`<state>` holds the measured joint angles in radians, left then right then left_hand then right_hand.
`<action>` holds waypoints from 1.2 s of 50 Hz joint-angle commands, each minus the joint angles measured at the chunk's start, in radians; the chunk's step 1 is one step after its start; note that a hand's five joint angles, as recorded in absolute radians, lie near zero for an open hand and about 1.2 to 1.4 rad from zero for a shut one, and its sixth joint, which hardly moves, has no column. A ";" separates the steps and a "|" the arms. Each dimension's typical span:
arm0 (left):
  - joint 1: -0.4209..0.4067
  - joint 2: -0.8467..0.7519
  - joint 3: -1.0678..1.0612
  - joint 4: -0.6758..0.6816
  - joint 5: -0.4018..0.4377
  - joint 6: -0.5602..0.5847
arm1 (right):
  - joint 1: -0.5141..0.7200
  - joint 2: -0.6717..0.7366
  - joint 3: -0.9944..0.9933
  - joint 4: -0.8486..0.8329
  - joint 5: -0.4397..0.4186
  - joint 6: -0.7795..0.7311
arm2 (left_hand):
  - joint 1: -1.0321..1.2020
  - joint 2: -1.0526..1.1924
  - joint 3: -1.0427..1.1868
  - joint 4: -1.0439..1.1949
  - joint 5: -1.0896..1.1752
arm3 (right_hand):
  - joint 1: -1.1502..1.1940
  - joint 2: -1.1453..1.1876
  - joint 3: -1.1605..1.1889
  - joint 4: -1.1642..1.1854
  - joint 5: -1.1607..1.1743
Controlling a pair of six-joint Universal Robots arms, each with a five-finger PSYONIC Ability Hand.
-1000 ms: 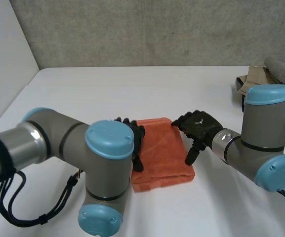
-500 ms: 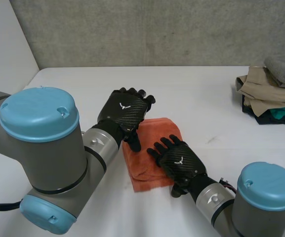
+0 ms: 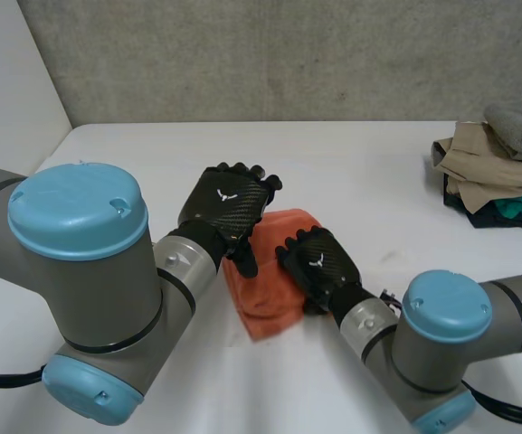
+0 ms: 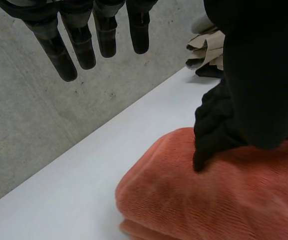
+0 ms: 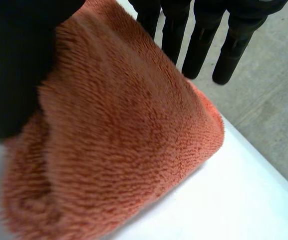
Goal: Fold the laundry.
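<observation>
A folded orange cloth (image 3: 262, 294) lies on the white table (image 3: 152, 172), bunched narrow. My left hand (image 3: 227, 202) hovers over its far left corner with fingers (image 4: 59, 50) straight and spread. Its thumb (image 4: 218, 130) points down above the cloth (image 4: 223, 195). My right hand (image 3: 319, 266) sits on the cloth's right side. In the right wrist view the cloth (image 5: 119, 140) bulges between the thumb (image 5: 14, 65) on its near side and the straight fingers (image 5: 198, 45) on its far side, which pinch it.
A pile of folded clothes (image 3: 496, 172), beige, grey and green, sits at the table's far right edge. A grey wall (image 3: 288, 54) runs behind the table. Both arms' big elbows (image 3: 80, 262) crowd the near side.
My right hand has slid from the cloth's right edge onto it and closed in, squeezing it narrower. My left hand rose from the left edge to the far left corner.
</observation>
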<state>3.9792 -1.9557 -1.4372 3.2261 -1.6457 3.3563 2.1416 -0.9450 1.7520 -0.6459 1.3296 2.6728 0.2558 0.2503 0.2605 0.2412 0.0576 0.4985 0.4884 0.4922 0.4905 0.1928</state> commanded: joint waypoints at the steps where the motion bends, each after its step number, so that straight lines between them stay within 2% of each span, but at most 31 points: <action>1: -0.002 0.012 0.000 -0.002 0.003 0.003 | -0.003 0.022 -0.100 0.002 -0.003 0.018 | -0.019 -0.013 -0.023 -0.004 0.005 | 0.898 0.908 0.904 0.906 1.029; 7: -0.003 0.031 0.015 -0.002 0.003 0.005 | -0.012 -0.001 -0.215 0.011 0.007 0.024 | -0.019 -0.013 -0.023 -0.004 0.005 | 0.898 0.908 0.904 0.906 1.029; 11: -0.002 0.055 0.030 0.000 0.003 0.005 | -0.064 -0.046 -0.285 0.009 -0.004 0.064 | -0.022 -0.016 -0.026 -0.007 0.002 | 0.898 0.908 0.904 0.906 1.029; 15: -0.003 0.060 0.058 0.000 0.003 0.005 | -0.140 -0.087 -0.426 0.008 -0.001 0.148 | -0.022 -0.016 -0.026 -0.007 0.002 | 0.898 0.908 0.904 0.906 1.029; 20: -0.003 0.066 0.092 0.000 0.004 0.005 | -0.235 -0.098 -0.598 -0.004 -0.004 0.183 | -0.022 -0.016 -0.026 -0.007 0.002 | 0.898 0.908 0.904 0.906 1.029; 26: -0.017 0.067 0.115 0.000 0.050 0.005 | -0.379 -0.081 -0.750 -0.050 -0.020 0.225 | -0.022 -0.016 -0.026 -0.007 0.002 | 0.898 0.908 0.904 0.906 1.029; 30: -0.029 0.070 0.116 0.000 0.096 0.000 | -0.498 -0.048 -0.801 -0.086 -0.061 0.308 | -0.025 -0.019 -0.029 -0.010 -0.001 | 0.898 0.908 0.904 0.906 1.029; 35: -0.055 0.070 0.107 -0.002 0.126 0.002 | -0.659 0.029 -0.842 -0.092 -0.163 0.422 | -0.025 -0.019 -0.029 -0.010 -0.001 | 0.898 0.908 0.904 0.906 1.029; 42: -0.068 0.070 0.087 -0.002 0.142 -0.002 | -0.808 0.140 -0.850 -0.090 -0.289 0.484 | -0.025 -0.019 -0.029 -0.010 -0.001 | 0.898 0.908 0.904 0.906 1.029; 48: -0.069 0.066 0.081 0.000 0.145 -0.017 | -0.936 0.293 -0.848 -0.095 -0.449 0.501 | -0.028 -0.022 -0.032 -0.013 -0.004 | 0.898 0.908 0.904 0.906 1.029; 52: -0.069 0.064 0.066 0.001 0.176 -0.028 | -0.974 0.354 -0.852 -0.095 -0.515 0.501 | -0.042 -0.037 -0.047 -0.028 -0.019 | 0.898 0.908 0.904 0.906 1.029; 54: -0.068 0.064 0.054 0.001 0.221 -0.034 | -0.982 0.382 -0.852 -0.097 -0.544 0.503 | -0.048 -0.043 -0.053 -0.034 -0.024 | 0.898 0.908 0.904 0.906 1.029; 57: -0.068 0.066 0.034 0.004 0.271 -0.037 | -0.983 0.397 -0.850 -0.103 -0.556 0.501 | -0.048 -0.043 -0.053 -0.034 -0.025 | 0.898 0.908 0.904 0.906 1.029; 60: -0.068 0.069 0.017 0.023 0.288 -0.038 | -0.991 0.394 -0.838 -0.118 -0.547 0.499 | -0.045 -0.040 -0.050 -0.031 -0.022 | 0.898 0.908 0.904 0.906 1.029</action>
<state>3.9111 -1.8907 -1.3906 3.2296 -1.4142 3.3217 1.1561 -0.5611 0.9012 -0.7457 0.7851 3.1760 0.2557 0.2358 0.2403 0.2254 0.0486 0.9719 1.1199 1.1414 1.1888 0.9173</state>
